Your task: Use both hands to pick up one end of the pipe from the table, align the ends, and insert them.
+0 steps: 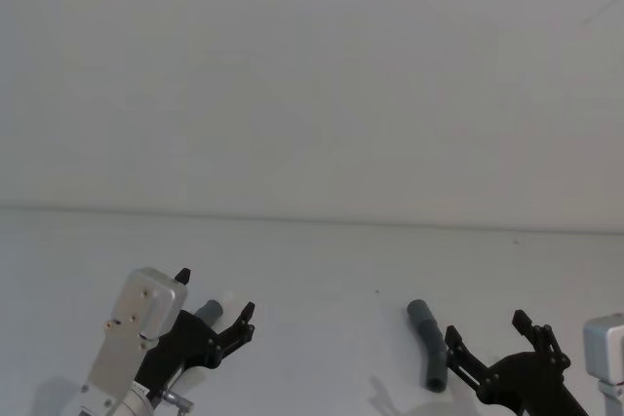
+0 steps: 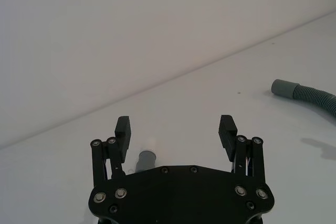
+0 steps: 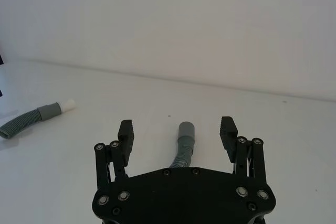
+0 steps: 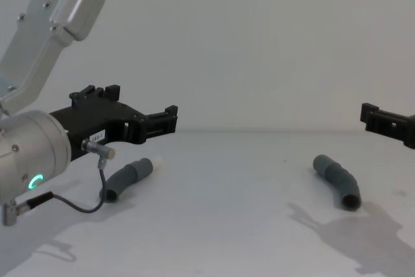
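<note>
I read the left gripper (image 2: 175, 127) as spread wide and empty above the left hose piece (image 4: 128, 178), most of which its palm hides in the left wrist view; the writing on its small white label (image 4: 96, 136) is too small to read. The right gripper (image 3: 176, 126), cut off at the chest view's edge, is also wide open and empty over the right hose piece (image 4: 337, 178), whose grey cuff (image 3: 186, 129) shows between the fingers. Both pieces lie well apart on the white table (image 4: 227, 238), with the whitish tip (image 3: 68, 104) on the left one.
</note>
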